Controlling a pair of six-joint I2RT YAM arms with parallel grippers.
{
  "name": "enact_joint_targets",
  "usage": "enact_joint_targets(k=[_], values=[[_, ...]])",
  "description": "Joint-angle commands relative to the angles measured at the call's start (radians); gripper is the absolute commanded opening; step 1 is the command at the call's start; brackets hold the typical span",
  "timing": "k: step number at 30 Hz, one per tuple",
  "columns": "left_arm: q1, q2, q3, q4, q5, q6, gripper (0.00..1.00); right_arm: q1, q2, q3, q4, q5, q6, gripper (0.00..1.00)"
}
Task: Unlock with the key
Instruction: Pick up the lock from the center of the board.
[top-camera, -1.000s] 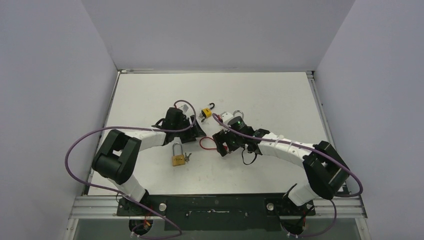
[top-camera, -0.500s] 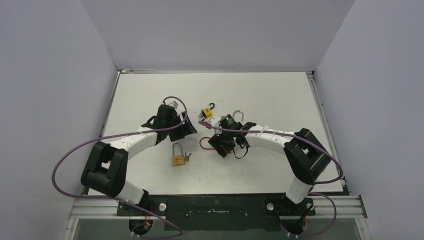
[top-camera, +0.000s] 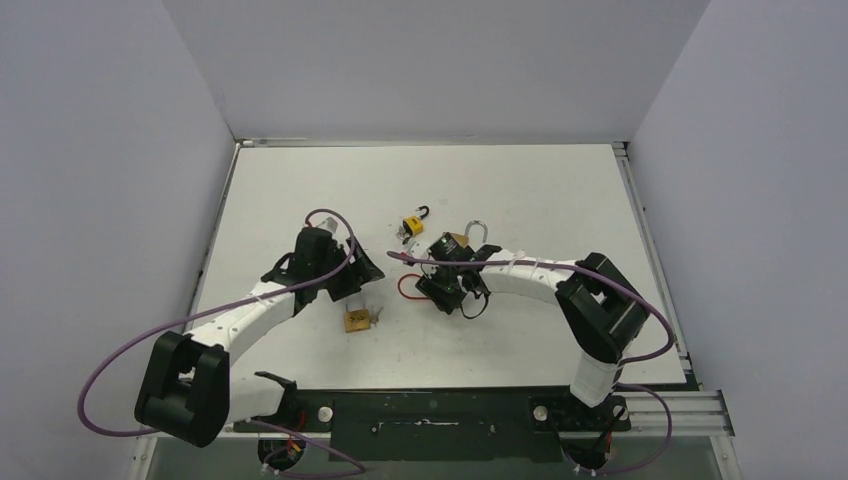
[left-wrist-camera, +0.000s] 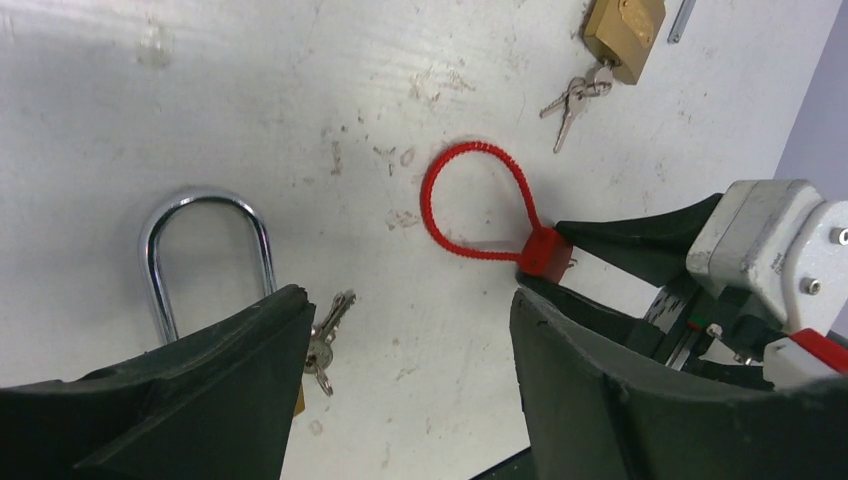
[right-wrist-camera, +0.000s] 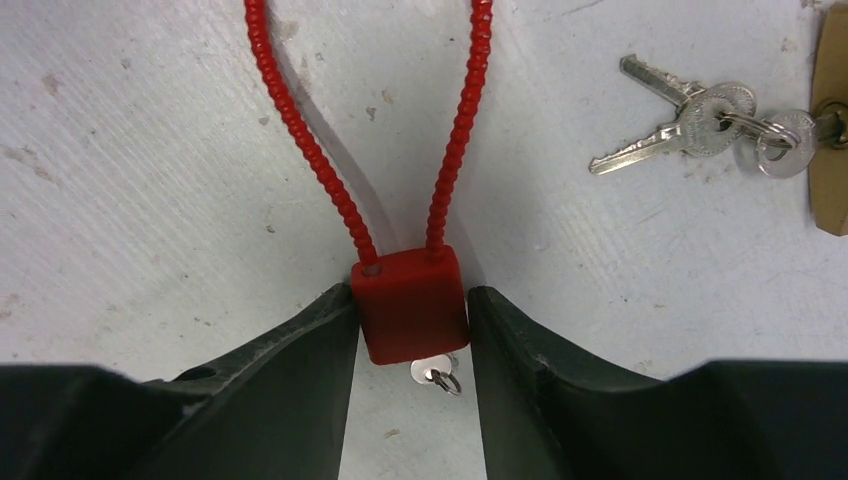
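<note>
**Task item.** The red cable lock (right-wrist-camera: 410, 315) has a small square block of smooth red plastic. A beaded red cable (right-wrist-camera: 300, 130) leaves two holes in one end of the block and closes into a loop. A small silver key (right-wrist-camera: 432, 372) with a thin wire ring sits in the opposite end, the one nearest the wrist.

**Position.** The block lies directly between the fingertips of the right gripper (right-wrist-camera: 412, 295). The gripper's black, wedge-shaped fingers bear on both side faces, so it is clamped on the block. The cable loop runs forward from the fingertips, flat on the table (right-wrist-camera: 150, 200), a white surface that is scuffed and speckled.

**Left gripper.** The left gripper (left-wrist-camera: 410, 310) stands with its jaws well apart and holds nothing.
- A brass padlock (left-wrist-camera: 152, 265) shows its polished chrome U-shackle beside the finger at the left of the wrist view. Its body is hidden under that finger.
- A bunch of small silver keys (left-wrist-camera: 322, 345) lies just inside the same finger.
- The red lock lies ahead of the fingertips.
- A second brass padlock (left-wrist-camera: 625, 35) lies farther ahead, with its own keys (left-wrist-camera: 565, 100) attached.
</note>
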Motion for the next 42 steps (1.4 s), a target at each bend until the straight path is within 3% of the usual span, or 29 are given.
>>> enact_joint_targets(k=[1,8,14,23,26,33,40,42], values=[[0.008,-0.078,-0.050,0.047,0.054,-0.081,0.69,0.016,-0.002,-0.004,0.055,0.033,0.036,0.40],[0.003,-0.163,-0.204,0.259,0.123,-0.239,0.75,0.020,-0.076,-0.095,0.226,0.035,0.259,0.21],[-0.047,-0.173,-0.307,0.475,0.141,-0.339,0.91,0.056,-0.196,-0.175,0.372,0.018,0.404,0.20],[-0.150,-0.061,-0.318,0.680,0.135,-0.421,0.93,0.114,-0.266,-0.175,0.447,-0.042,0.486,0.23],[-0.164,-0.024,-0.325,0.765,0.155,-0.460,0.84,0.125,-0.275,-0.175,0.467,-0.050,0.508,0.23],[-0.179,0.041,-0.302,0.793,0.234,-0.460,0.49,0.134,-0.267,-0.145,0.458,-0.039,0.522,0.23],[-0.194,0.092,-0.299,0.825,0.287,-0.488,0.34,0.134,-0.264,-0.128,0.470,-0.030,0.543,0.23],[-0.196,0.101,-0.300,0.856,0.302,-0.508,0.23,0.134,-0.263,-0.127,0.474,-0.027,0.550,0.24]])
